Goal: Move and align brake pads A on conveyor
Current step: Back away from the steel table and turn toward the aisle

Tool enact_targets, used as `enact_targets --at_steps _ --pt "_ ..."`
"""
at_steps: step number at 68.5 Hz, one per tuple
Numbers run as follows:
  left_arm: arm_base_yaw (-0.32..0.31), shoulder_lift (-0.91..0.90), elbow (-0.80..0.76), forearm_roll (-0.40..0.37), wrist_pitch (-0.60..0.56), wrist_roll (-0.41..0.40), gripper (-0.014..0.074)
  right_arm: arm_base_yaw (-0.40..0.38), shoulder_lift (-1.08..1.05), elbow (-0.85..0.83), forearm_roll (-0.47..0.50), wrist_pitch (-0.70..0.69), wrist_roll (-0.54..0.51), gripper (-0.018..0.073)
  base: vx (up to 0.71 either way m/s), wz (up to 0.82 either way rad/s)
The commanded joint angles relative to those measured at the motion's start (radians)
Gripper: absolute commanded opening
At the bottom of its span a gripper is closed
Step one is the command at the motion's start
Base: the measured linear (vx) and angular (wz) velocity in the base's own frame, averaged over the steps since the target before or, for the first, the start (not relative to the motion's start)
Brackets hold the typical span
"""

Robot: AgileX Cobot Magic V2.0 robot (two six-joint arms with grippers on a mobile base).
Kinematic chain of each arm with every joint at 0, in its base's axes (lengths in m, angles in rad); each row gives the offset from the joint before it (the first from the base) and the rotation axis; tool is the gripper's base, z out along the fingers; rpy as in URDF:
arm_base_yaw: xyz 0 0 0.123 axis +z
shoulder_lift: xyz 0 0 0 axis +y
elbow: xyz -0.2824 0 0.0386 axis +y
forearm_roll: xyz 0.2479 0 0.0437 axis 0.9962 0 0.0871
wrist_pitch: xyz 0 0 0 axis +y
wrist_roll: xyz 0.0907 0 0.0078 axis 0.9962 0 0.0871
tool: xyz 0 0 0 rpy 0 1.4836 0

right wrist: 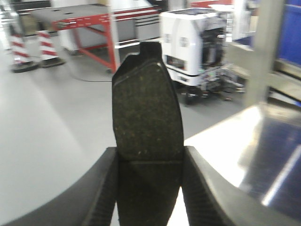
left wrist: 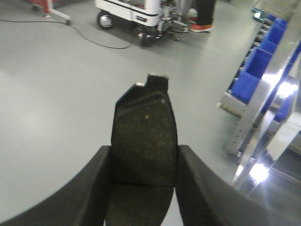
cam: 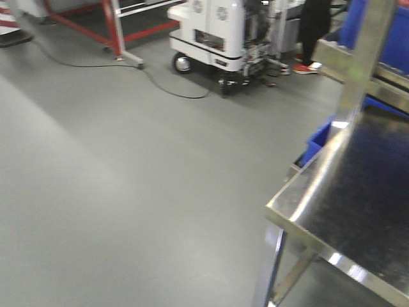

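Black, ribbed fingers (left wrist: 94, 188) of the left end effector (left wrist: 143, 157) are closed against the two long edges of a brake pad (left wrist: 144, 136). The pad stands on end with its gritty dark grey face to the wrist camera and a thin groove crossing it low down between the fingers. Its notched black backing pokes up at the top. This pad hangs in the air over the grey floor (left wrist: 56, 94), with blue bins (left wrist: 258, 70) in a steel rack off to the right.

The right end effector (right wrist: 149, 162) grips a second brake pad (right wrist: 147, 113) the same way: fingers (right wrist: 103, 188) pressed on both sides, the pad upright, face toward the lens. Behind and below it to the right lies the shiny steel surface (right wrist: 263, 155), glaring under the light; the pad is held near that surface's edge without touching it.

Farther out, the front view shows the corner of the steel surface (cam: 358, 192) at the right. A white wheeled machine (cam: 211, 32) stands beyond on the floor, with a dark cable (cam: 166, 86) trailing from it and a red-framed stand (cam: 115, 25) to its left. Red-and-white striped cones (right wrist: 16, 47) stand at the far left in the right wrist view.
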Motion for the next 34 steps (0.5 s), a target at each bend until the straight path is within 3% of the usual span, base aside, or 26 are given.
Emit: enact_targets --at_steps 1,34 --pt "-0.004 0.008 -0.026 0.022 -0.088 -0.010 -0.0006 -0.007 0.007 -0.029 0.006 -0.101 -0.008 -0.0007 -0.16 0.63" --pt "-0.004 0.008 -0.026 0.022 -0.088 -0.010 -0.0006 -0.007 0.007 -0.029 0.006 -0.101 -0.008 -0.0007 -0.14 0.71"
